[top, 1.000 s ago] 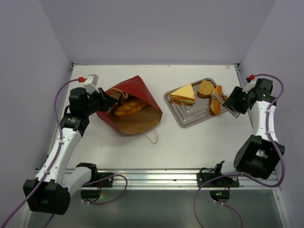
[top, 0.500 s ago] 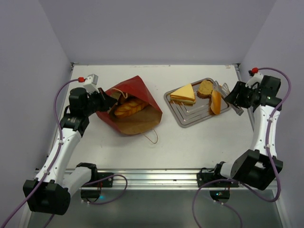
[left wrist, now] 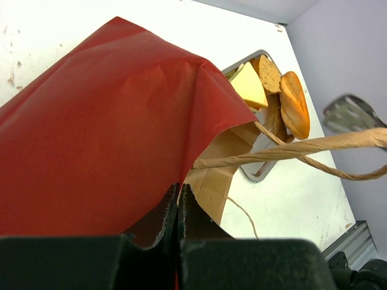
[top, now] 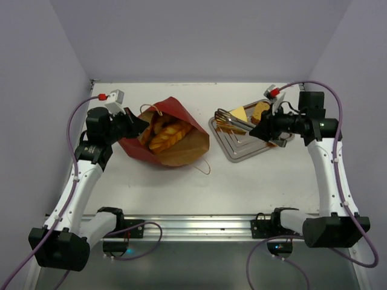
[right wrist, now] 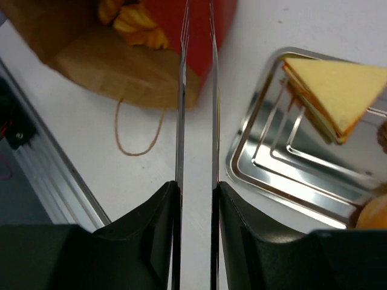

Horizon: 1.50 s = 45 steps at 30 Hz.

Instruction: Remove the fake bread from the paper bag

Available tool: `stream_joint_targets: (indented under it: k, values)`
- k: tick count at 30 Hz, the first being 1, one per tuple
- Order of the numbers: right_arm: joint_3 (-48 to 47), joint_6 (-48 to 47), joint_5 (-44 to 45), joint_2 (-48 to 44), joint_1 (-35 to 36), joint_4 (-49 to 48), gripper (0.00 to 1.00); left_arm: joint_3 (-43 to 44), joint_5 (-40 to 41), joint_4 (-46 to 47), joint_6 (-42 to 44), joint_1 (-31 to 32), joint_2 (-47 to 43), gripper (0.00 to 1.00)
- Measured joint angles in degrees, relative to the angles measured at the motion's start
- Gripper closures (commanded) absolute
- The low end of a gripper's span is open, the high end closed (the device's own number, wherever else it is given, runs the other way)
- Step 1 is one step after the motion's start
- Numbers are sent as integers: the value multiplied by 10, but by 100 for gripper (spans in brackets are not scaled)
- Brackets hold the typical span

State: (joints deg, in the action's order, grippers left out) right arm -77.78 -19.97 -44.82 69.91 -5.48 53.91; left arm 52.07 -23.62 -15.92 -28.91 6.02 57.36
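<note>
Now, left pincer (left wrist: 179, 196): shut tight, pinching the red edge of the paper bag (left wrist: 109, 133).
Right pincer (right wrist: 198, 188): closed on the metal tongs (right wrist: 196, 90), one finger on each thin arm. The arms have a narrow gap with nothing in it.
Paper bag: lies on its side on the tabletop (top: 254, 181). Its long side runs away from the left pincer. Its open brown mouth faces the right pincer.
Braided loaf (top: 166, 136): inside the bag, just past the left pincer. Its long side slants, with one end near the left pincer and the other end pointing at the tong tips.
Tongs: stick straight out from the right pincer, tips toward the bag mouth.
Steel tray (top: 245, 148): under the tongs, just in front of the right pincer.
Sandwich (right wrist: 329, 90): on the tray beside the tongs, one sharp corner pointing at them.
Brown slice (left wrist: 269, 67) and orange roll (left wrist: 294, 104): on the tray, well away from the left pincer.
Top view: shows the whole loaf. The right arm hides the roll.
Left wrist view: shows the roll and the slice. Red paper hides the loaf.
Right wrist view: shows only a bit of the loaf. A string handle (right wrist: 139, 130) lies looped on the tabletop near the tongs.
</note>
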Motion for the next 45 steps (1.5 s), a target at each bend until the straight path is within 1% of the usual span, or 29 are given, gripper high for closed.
stream_joint_targets:
  k: [2, 5, 8, 10, 13, 15, 19, 23, 28, 32, 37, 45]
  values:
    - [0, -33, -23, -18, 56, 6, 65, 6, 0, -3, 0, 0, 3, 100]
    - [-11, -73, -30, -36, 112, 15, 67, 14, 0, -13, 0, 0, 8, 100]
    - [-35, -109, -23, -37, 189, 16, 68, 21, 0, -22, 0, 0, 14, 100]
    - [-42, -129, 2, -37, 259, 14, 68, 23, 0, -23, 0, 0, 16, 100]
    - [-43, -158, 74, -26, 382, 14, 68, 25, 0, -26, 0, 0, 17, 100]
    - [-43, -178, 128, -8, 442, 14, 68, 25, 0, -27, 0, 0, 17, 100]
    - [-47, -216, 265, 40, 517, 2, 67, 25, 0, -31, 0, 0, 17, 100]
    - [-47, -255, 410, 89, 584, -34, 67, 25, -3, -32, 0, 0, 17, 100]
    - [-41, -306, 556, 136, 646, -108, 65, 25, -5, -33, 0, 0, 17, 100]
    - [-33, -342, 638, 173, 670, -163, 62, 25, -8, -35, 0, 0, 17, 100]
    - [-33, -364, 693, 209, 670, -193, 57, 25, -12, -35, 0, 0, 16, 100]
    - [-33, -378, 731, 233, 669, -214, 53, 24, -16, -36, 1, 0, 16, 100]
